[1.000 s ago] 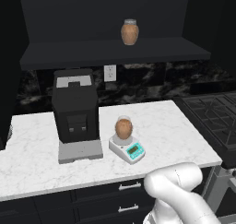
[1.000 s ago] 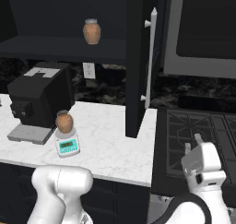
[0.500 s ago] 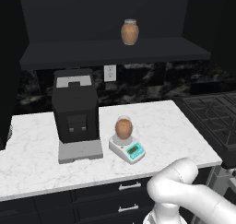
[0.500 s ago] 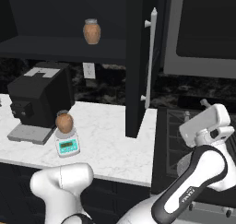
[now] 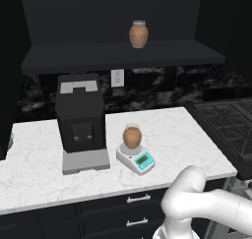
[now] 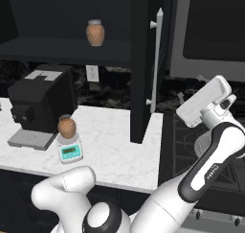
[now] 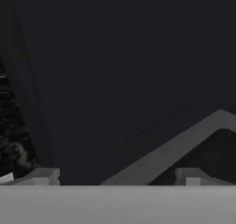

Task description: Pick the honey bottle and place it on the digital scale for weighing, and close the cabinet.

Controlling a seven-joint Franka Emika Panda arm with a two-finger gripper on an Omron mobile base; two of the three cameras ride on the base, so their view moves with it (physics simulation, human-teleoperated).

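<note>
Robot arm (image 6: 210, 155): white with dark joints, rises from the near foreground and bends up to the right, over the dark stove (image 6: 210, 131).

Gripper (image 7: 117, 174): fingers (image 7: 44, 176) spread wide apart, nothing between them; they face a dark panelled surface close ahead.

Counter (image 5: 187, 134): white marble, above dark drawers (image 5: 138, 199) with short silver handles.

Digital scale (image 5: 136, 159): white, teal display toward the near edge, on the counter just right of the coffee machine.

Honey bottle (image 5: 132, 136): amber-brown, upright on the scale's platter.

Coffee machine (image 5: 78, 120): black, tall, on a grey tray, left of the scale.

Cabinet (image 6: 143, 59): black; right door stands open, edge-on toward the right base camera, with a long vertical silver bar handle (image 6: 155, 59).

Second jar (image 5: 138, 34): orange-brown with grey cap, upright on the open cabinet shelf, well above the counter.

Wall outlet (image 5: 117, 77): white, on the dark backsplash below the shelf.
</note>
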